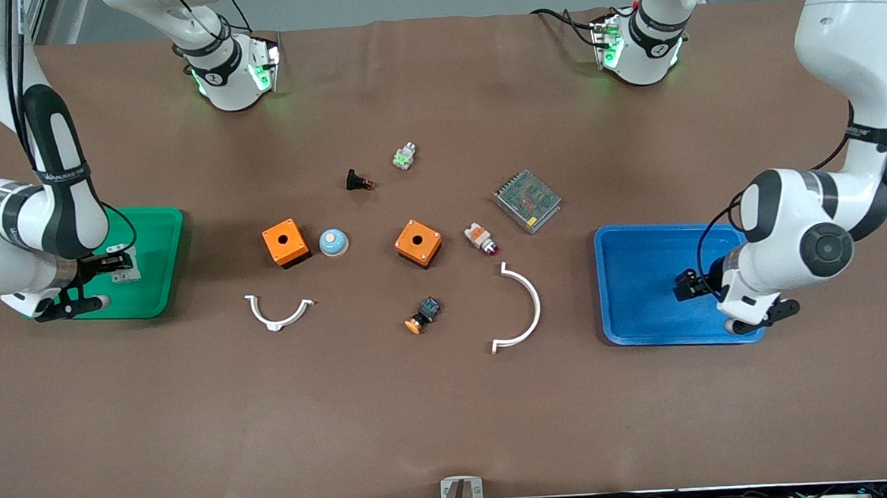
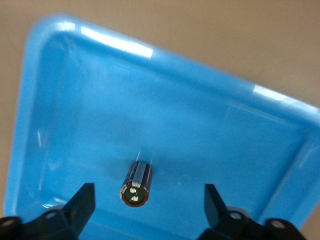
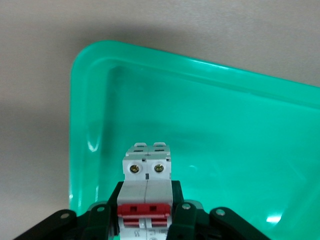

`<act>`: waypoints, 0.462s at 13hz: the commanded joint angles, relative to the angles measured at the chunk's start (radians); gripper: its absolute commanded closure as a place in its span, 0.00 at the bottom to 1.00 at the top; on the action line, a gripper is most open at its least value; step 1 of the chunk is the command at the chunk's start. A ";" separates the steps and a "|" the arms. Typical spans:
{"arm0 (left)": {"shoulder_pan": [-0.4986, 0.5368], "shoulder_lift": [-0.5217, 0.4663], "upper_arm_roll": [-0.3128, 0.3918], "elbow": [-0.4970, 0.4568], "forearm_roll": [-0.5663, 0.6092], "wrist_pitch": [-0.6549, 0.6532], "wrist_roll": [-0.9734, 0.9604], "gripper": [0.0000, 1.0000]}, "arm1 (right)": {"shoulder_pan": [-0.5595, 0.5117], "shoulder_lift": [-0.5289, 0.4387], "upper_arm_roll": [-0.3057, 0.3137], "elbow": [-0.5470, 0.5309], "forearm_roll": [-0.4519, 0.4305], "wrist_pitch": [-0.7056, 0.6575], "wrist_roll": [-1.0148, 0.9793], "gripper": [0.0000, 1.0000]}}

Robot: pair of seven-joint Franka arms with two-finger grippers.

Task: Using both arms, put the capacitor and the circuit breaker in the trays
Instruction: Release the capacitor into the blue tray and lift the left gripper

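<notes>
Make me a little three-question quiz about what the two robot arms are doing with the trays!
1. True or false: the left gripper has its jaws shut on the capacitor.
2. What colour is the tray under the circuit breaker?
A. blue
B. green
C. orange
3. Fill in: the right gripper is shut on the ____.

Key:
1. False. The jaws are open, and the capacitor lies in the blue tray.
2. B, the green tray.
3. Circuit breaker.
</notes>
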 commanded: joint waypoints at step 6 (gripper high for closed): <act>0.001 -0.242 -0.035 0.180 0.016 -0.262 0.102 0.00 | -0.052 -0.038 0.014 -0.097 -0.014 0.091 -0.015 0.89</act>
